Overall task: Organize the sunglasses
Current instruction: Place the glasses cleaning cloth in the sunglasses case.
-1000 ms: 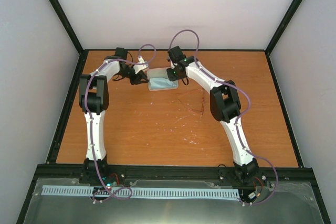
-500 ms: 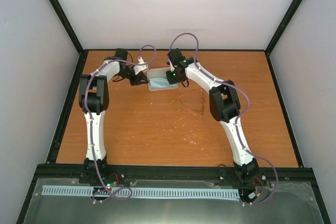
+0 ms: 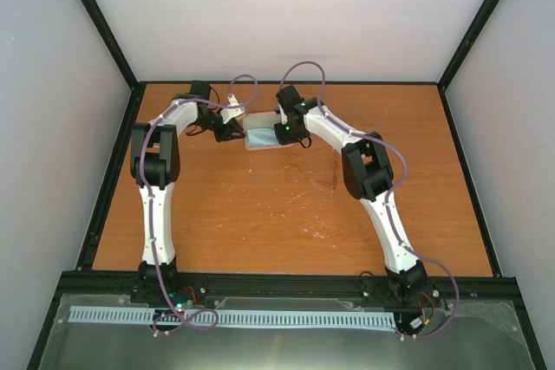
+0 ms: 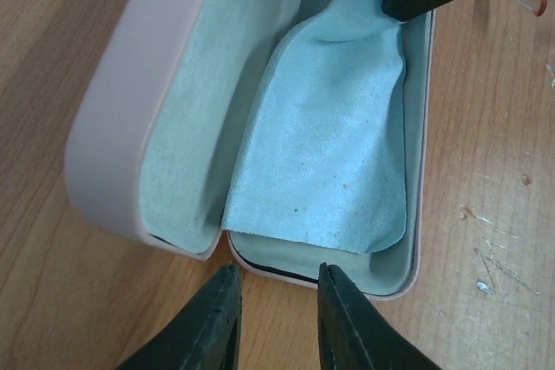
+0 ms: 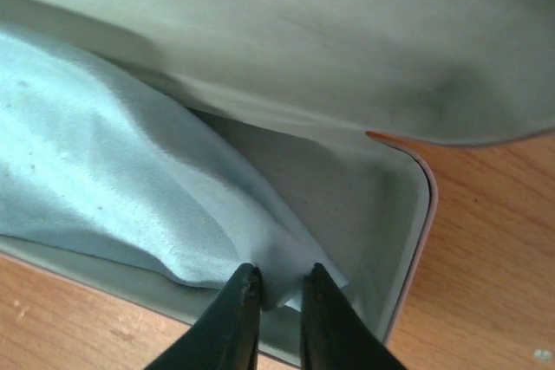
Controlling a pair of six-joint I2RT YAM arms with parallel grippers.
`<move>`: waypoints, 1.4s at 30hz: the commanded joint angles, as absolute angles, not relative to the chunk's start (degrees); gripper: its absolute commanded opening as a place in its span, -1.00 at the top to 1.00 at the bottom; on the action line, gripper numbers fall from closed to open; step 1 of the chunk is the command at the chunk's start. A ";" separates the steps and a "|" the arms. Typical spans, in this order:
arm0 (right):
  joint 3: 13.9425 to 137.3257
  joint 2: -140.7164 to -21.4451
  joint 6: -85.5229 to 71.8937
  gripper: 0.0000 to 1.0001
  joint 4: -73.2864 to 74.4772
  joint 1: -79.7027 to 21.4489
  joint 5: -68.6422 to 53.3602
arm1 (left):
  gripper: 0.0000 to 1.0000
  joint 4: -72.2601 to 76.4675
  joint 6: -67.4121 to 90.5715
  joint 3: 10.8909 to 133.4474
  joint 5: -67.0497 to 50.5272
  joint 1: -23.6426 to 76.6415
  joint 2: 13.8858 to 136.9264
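Up at twelve o'clock, right jaws were closing on the blue cloth [image 5: 104, 179] inside the open case [image 4: 113, 127]; left jaws stood slightly spread.

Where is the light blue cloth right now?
In the top view, far centre of the table, the cloth lies inside the open case, one corner between the right gripper's closing jaws.

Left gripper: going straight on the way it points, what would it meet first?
Most likely the near end rim of the open case, right ahead of the left gripper; the blue cloth lies inside beyond it. Depth is unclear.
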State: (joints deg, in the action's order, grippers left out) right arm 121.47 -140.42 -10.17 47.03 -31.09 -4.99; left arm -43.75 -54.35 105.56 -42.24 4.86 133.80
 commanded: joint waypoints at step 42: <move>118.44 -135.84 -11.32 0.49 38.28 -30.81 7.21 | 0.46 -44.56 -54.50 104.60 -43.64 4.48 133.51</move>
